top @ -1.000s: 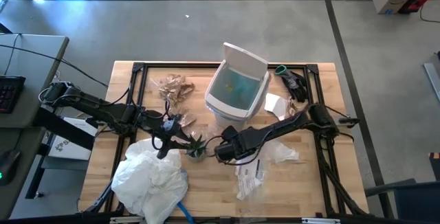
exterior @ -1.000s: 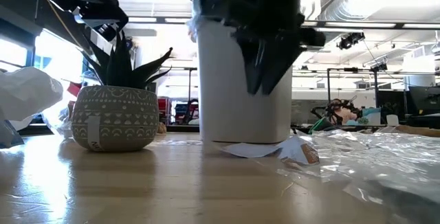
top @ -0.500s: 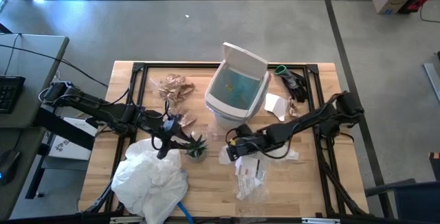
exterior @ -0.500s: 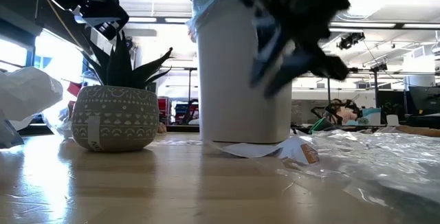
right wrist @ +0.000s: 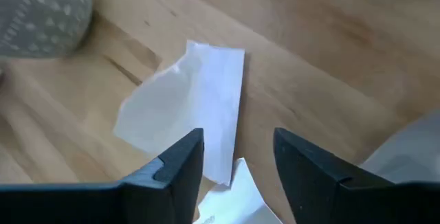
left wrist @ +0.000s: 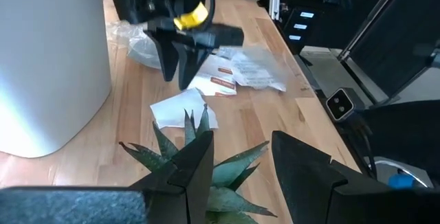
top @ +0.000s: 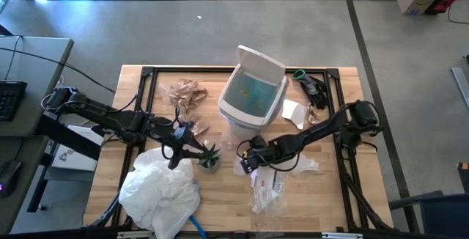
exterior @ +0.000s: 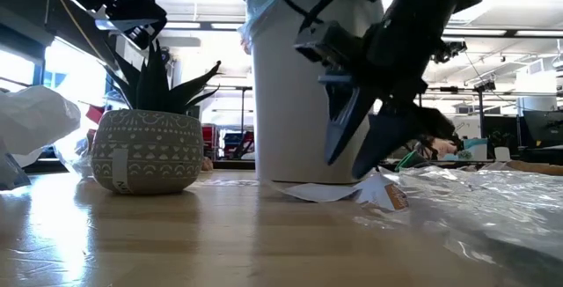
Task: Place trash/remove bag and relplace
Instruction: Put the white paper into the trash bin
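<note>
Beside the white plastic bin [top: 253, 96], the right gripper [right wrist: 237, 159] has swung down, fingers parted, over a white paper scrap [right wrist: 185, 110] (pickup looks imminent); left gripper [left wrist: 240, 165] waits, unclenched, at the green plant [left wrist: 199, 176].

Wooden table [top: 139, 100] carries white bin [top: 253, 96], potted plant [top: 209, 157], paper scraps [top: 187, 96].

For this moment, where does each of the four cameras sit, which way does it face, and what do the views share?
High: overhead, straight down on the table; both arms show.
Low: tabletop level, facing the white bin; right gripper hangs in front.
Left wrist: past open left gripper over the potted plant.
Right wrist: down past open fingers at a white paper scrap.
Shared: left wrist, right wrist and low views all show that scrap.
</note>
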`<state>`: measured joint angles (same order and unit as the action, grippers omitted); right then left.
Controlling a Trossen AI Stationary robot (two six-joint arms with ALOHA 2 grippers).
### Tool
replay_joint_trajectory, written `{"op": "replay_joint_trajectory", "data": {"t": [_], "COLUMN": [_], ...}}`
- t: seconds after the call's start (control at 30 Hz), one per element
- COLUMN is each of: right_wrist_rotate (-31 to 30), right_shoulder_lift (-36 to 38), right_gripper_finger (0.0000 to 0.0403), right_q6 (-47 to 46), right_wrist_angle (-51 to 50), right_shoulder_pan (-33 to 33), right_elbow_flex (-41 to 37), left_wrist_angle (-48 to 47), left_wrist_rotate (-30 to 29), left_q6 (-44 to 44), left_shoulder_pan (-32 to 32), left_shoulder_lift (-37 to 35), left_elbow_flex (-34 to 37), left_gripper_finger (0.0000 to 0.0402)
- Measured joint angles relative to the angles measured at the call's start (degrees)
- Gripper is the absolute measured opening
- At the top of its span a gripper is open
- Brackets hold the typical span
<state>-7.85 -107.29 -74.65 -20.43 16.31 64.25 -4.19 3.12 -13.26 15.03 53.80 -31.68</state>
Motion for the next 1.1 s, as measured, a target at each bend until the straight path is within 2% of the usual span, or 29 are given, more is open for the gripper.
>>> {"op": "replay_joint_trajectory", "data": {"t": [0.23, 0.57, 0.73, 0.93, 1.1], "right_wrist_rotate": [2.06, 1.95, 1.22, -0.16, 0.33], "right_shoulder_lift": [-4.38, -7.04, -8.87, -9.69, -9.80], "right_gripper_finger": [0.0188, 0.0181, 0.0134, 0.0019, 0.0002], "right_q6": [0.86, 1.18, 1.28, 3.76, 5.03], "right_wrist_angle": [7.87, 8.54, 8.83, 10.07, 11.44], "right_shoulder_pan": [-0.68, -0.89, -0.84, -0.56, -0.58], "right_elbow_flex": [0.33, 0.46, 0.68, 0.49, 0.38], "left_wrist_angle": [0.20, 1.27, 1.24, 1.53, 1.47], "left_wrist_rotate": [0.02, -0.23, -0.93, -1.27, -1.27], "left_q6": [-0.07, 0.31, 0.85, 0.92, 0.92], "left_shoulder_pan": [0.00, 0.00, 0.00, 0.00, 0.00], "left_shoulder_lift": [0.00, 0.00, 0.00, 0.00, 0.00], "left_elbow_flex": [0.00, -0.02, -0.02, -0.02, -0.02], "left_gripper_finger": [0.0133, 0.0133, 0.0133, 0.0133, 0.0133]}}
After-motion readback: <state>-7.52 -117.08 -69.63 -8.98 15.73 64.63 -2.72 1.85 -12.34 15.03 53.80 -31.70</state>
